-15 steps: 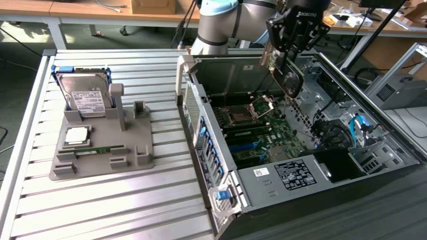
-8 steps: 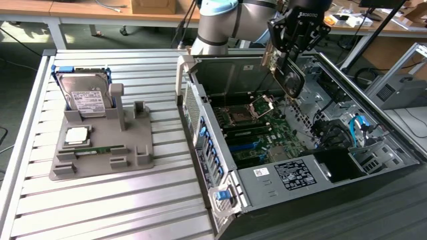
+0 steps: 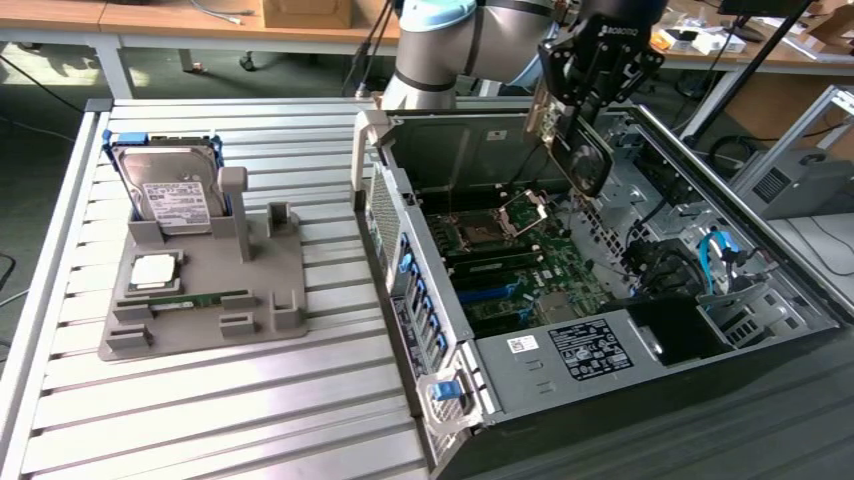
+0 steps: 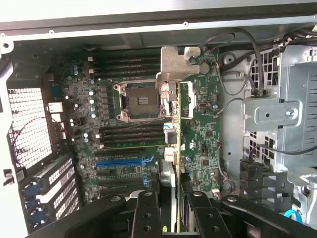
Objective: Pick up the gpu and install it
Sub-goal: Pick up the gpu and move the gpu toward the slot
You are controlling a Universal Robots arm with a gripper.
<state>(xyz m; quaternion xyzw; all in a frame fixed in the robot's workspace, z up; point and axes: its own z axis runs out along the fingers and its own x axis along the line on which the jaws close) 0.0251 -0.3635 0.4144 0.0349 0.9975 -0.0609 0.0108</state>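
Note:
The gpu (image 3: pixel 587 165) is a flat dark card with a round fan, and it hangs upright over the open computer case (image 3: pixel 427 300). My gripper (image 3: pixel 571 112) is shut on its upper edge. The card sits above the motherboard (image 3: pixel 514 265), toward the far end of the case, clear of the board. In the wrist view the gpu (image 4: pixel 173 62) runs edge-on away from my gripper (image 4: pixel 171 201), its metal end bracket farthest out, over the area beside the CPU socket (image 4: pixel 138 101). The blue expansion slot (image 4: pixel 124 161) lies to one side of the card.
A grey fixture (image 3: pixel 200 310) on the slatted metal table (image 3: pixel 200 420) holds a silver hard drive (image 3: pixel 171 195), a processor chip (image 3: pixel 152 270) and a green memory stick (image 3: pixel 187 298), at the exterior view's left. A drive cage (image 4: pixel 292 114) and cables (image 3: pixel 714 250) crowd the case's other side.

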